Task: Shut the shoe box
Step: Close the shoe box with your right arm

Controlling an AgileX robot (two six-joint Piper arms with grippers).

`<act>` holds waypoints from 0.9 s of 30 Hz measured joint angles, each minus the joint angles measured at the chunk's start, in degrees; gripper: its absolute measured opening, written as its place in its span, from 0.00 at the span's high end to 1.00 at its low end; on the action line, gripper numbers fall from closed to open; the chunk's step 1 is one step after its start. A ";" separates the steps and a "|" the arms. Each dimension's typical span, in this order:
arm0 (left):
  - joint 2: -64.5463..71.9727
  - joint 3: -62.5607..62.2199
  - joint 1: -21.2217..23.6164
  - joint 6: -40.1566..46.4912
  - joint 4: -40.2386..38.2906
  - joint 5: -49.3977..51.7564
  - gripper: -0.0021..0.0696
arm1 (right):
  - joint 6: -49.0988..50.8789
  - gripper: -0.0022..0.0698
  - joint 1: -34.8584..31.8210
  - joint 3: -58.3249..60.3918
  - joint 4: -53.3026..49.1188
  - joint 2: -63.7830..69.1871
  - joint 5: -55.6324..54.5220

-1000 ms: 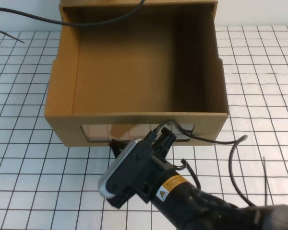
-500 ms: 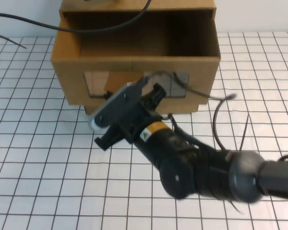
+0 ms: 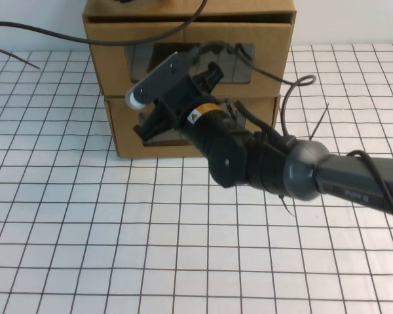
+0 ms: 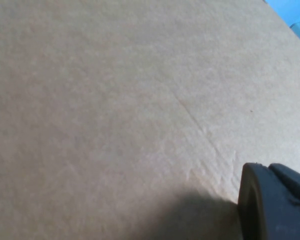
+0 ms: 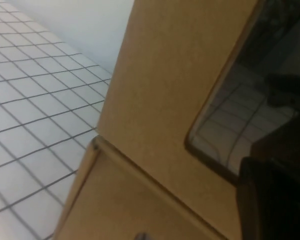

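Observation:
The shoe box (image 3: 268, 52) is the upper of two stacked brown cardboard boxes at the back of the table. Its drawer front with the clear window (image 3: 144, 60) sits almost flush in the sleeve, and a thin dark slit shows along its top edge. My right gripper (image 3: 149, 124) reaches in from the right and is pressed against the boxes' fronts, hiding the pull tab. In the right wrist view the window (image 5: 240, 125) is very close to the right gripper (image 5: 275, 200). My left gripper (image 4: 272, 202) rests against plain brown cardboard (image 4: 115, 100); it is out of the high view.
A second brown box (image 3: 121, 134) lies under the shoe box, with its front at the same depth. Black cables (image 3: 295, 85) loop beside the right arm and over the box top. The white gridded table (image 3: 118, 248) stretches in front. A pale wall stands behind.
The drawer has slid back from wide open to almost shut. My right gripper travelled toward the back with the drawer front.

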 joint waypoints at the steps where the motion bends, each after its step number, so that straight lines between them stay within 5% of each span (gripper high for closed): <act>1: 0.00 0.00 0.00 0.00 -0.02 0.00 0.98 | 0.00 0.99 -0.47 -1.11 0.00 0.39 0.68; 14: 0.00 0.00 0.00 1.51 -0.15 0.00 0.98 | 0.00 0.99 -1.77 -4.15 -0.21 0.31 8.15; 27: -7.48 0.00 4.04 5.98 -0.02 3.36 0.98 | -0.15 0.99 -1.59 -4.15 -4.38 -12.99 43.07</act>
